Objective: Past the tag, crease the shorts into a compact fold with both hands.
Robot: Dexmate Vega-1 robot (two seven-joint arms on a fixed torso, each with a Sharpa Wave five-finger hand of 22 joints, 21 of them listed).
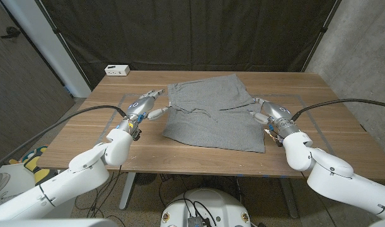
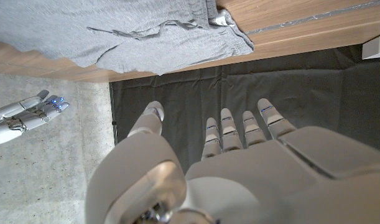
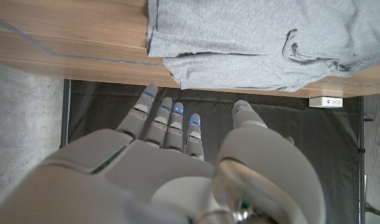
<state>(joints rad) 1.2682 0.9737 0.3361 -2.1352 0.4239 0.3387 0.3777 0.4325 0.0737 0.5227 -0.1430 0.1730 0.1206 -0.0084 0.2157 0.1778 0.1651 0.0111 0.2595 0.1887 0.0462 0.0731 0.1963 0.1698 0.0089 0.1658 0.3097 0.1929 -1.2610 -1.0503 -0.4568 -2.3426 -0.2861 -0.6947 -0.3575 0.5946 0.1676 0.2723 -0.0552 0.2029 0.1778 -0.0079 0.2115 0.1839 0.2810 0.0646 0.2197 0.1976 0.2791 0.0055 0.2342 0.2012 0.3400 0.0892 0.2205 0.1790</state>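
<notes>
Close in, the wooden table (image 1: 318,94) carries the grey shorts (image 1: 211,110) spread out flat between the two hands, the waistband just beside the left, the leg openings beside the right. The left hand (image 1: 145,104) hovers at the shorts' left edge with fingers apart and nothing in them, and the right hand (image 1: 263,112) sits released at the opposite edge. Beyond the left hand, near the table's far corner, lies a small white power strip (image 1: 117,70).
</notes>
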